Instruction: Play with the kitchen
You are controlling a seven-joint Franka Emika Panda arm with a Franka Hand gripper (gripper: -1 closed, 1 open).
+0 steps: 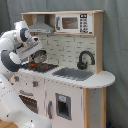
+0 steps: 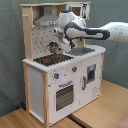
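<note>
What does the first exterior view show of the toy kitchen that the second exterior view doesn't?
Only the first exterior view shows the black faucet and the microwave's front clearly. Only the second exterior view shows the oven door face-on, with the knobs above it. In both exterior views the robot arm reaches over the stovetop under the grey hood.

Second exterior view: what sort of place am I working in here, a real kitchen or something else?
Probably a lab or test room, not a real kitchen. The kitchen is a toy set with a small stovetop and oven door, standing on a plain wooden tabletop before a grey curtain.
</note>
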